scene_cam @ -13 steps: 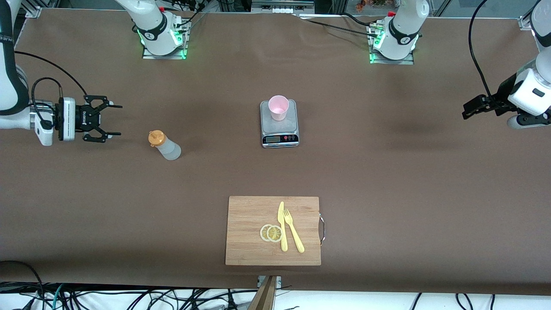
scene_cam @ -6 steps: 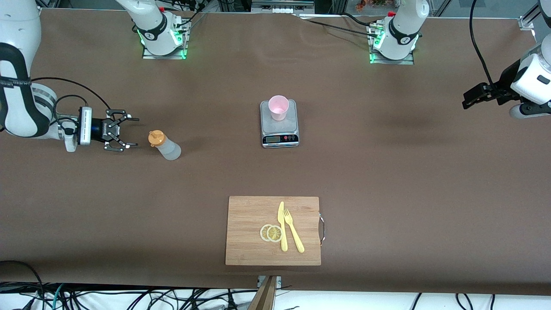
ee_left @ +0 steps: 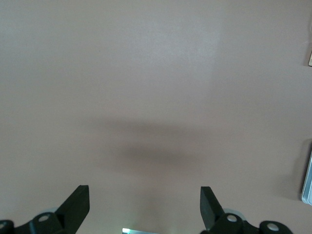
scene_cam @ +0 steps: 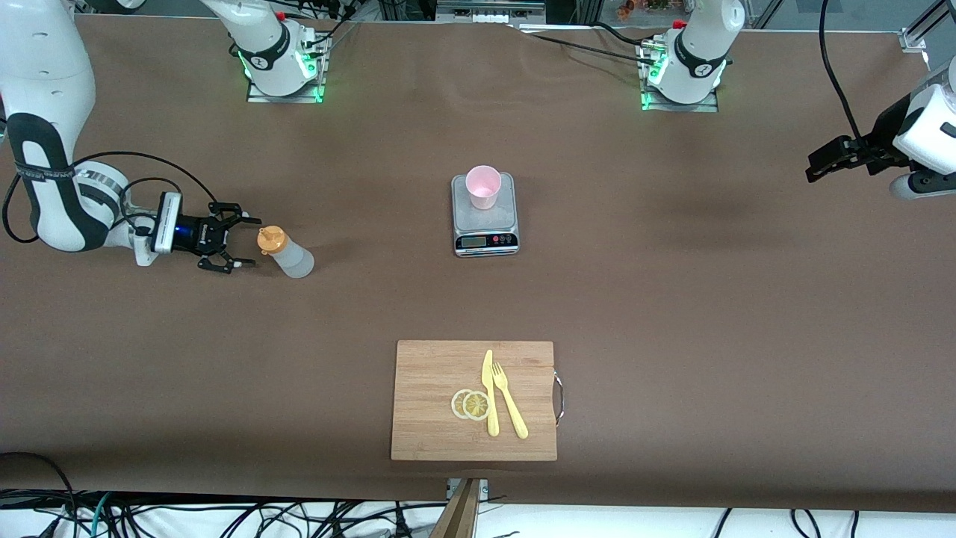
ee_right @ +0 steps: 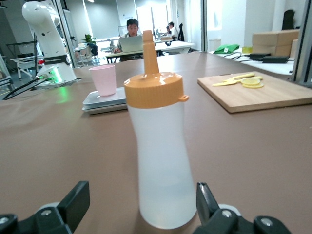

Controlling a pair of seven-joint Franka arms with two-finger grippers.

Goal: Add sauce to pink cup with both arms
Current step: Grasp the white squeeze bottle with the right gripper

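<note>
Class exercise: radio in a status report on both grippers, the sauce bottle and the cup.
Right gripper open, low beside the sauce bottle, not gripping. Left gripper open, waiting at its end. Pink cup upright on the scale. Nothing in the way.

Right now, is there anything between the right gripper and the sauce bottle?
Nothing: the front view shows bare table between the open right gripper and the sauce bottle; the right wrist view agrees.

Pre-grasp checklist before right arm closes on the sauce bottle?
1. Right gripper open: ok.
2. Sauce bottle upright on the table: ok.
3. Bottle just ahead of the right fingertips, none touching yet: ok.
4. Orange cap seated: ok.
5. Pink cup upright on the scale: ok.
6. Left gripper open, waiting above bare table at its own end: ok.
</note>
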